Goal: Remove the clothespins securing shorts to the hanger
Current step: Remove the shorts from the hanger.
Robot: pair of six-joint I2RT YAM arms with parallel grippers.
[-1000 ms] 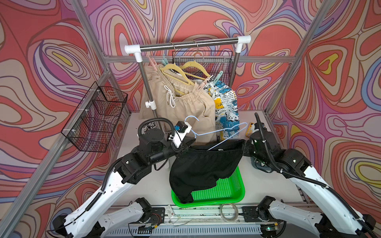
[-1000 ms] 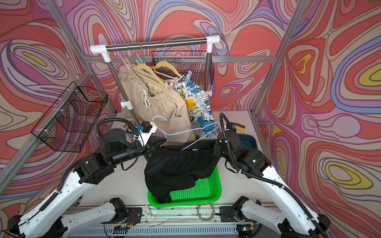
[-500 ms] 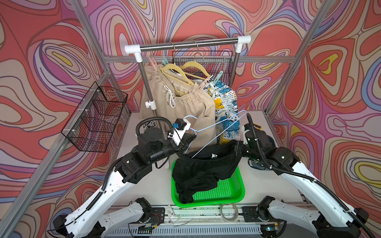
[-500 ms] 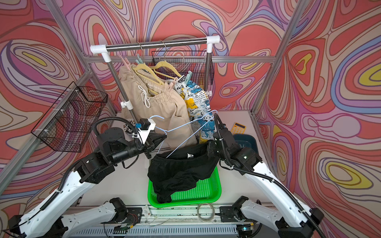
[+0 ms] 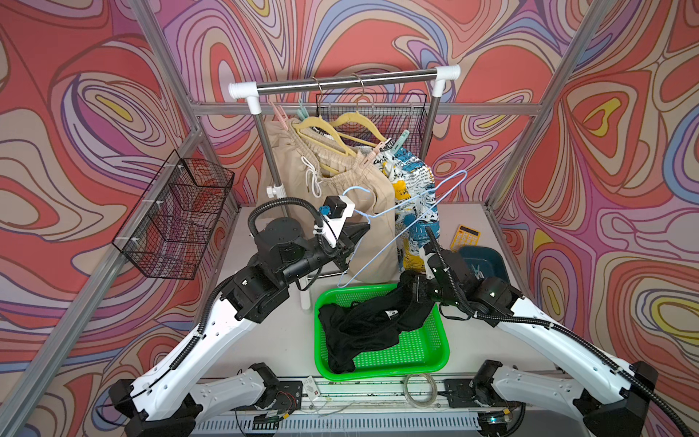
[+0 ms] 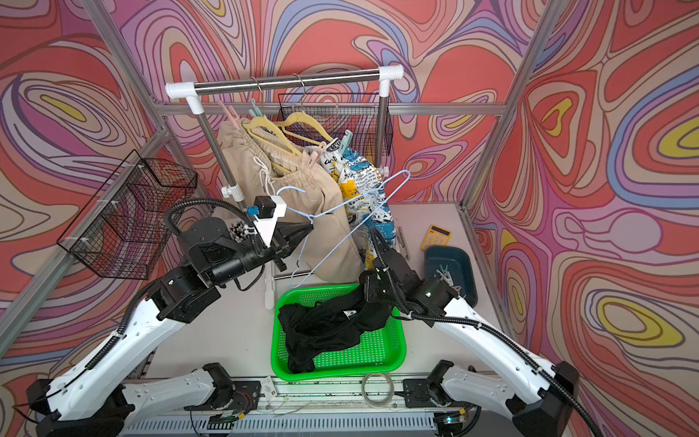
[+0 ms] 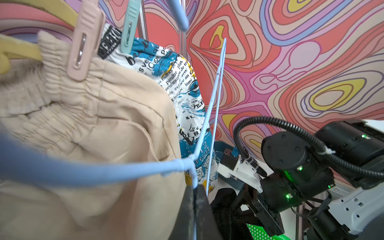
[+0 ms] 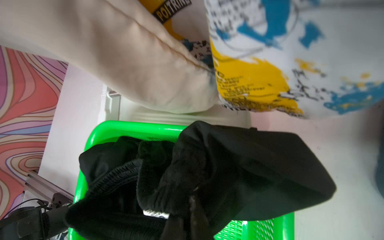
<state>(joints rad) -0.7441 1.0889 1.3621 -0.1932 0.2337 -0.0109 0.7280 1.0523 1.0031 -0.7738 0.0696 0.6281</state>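
My left gripper (image 5: 365, 227) (image 7: 195, 189) is shut on the neck of a bare light-blue wire hanger (image 5: 416, 195) (image 7: 104, 171), which slants up toward the back right. The black shorts (image 5: 363, 325) (image 8: 228, 166) lie crumpled in the green basket (image 5: 382, 374). My right gripper (image 5: 410, 293) (image 8: 192, 200) is shut on their upper right edge, just above the basket's back right corner. Beige shorts (image 5: 340, 181) and printed shorts (image 5: 412, 178) hang from yellow hangers on the rail (image 5: 340, 81). A pink clothespin (image 7: 85, 41) and a mint clothespin (image 7: 128, 29) pin their waistbands. More clothespins (image 5: 278, 111) sit at the hangers' far ends.
A black wire basket (image 5: 174, 219) hangs on the left frame and another wire basket (image 5: 378, 117) behind the rail. A dark blue tray (image 6: 450, 272) holding loose clothespins and a yellow calculator (image 5: 467, 236) lie at the right. A cable coil (image 5: 418, 386) rests by the front rail.
The black shorts slid off the blue hanger and sank into the green basket with my right gripper, which moved down. The hanger's right end swung up toward the back.
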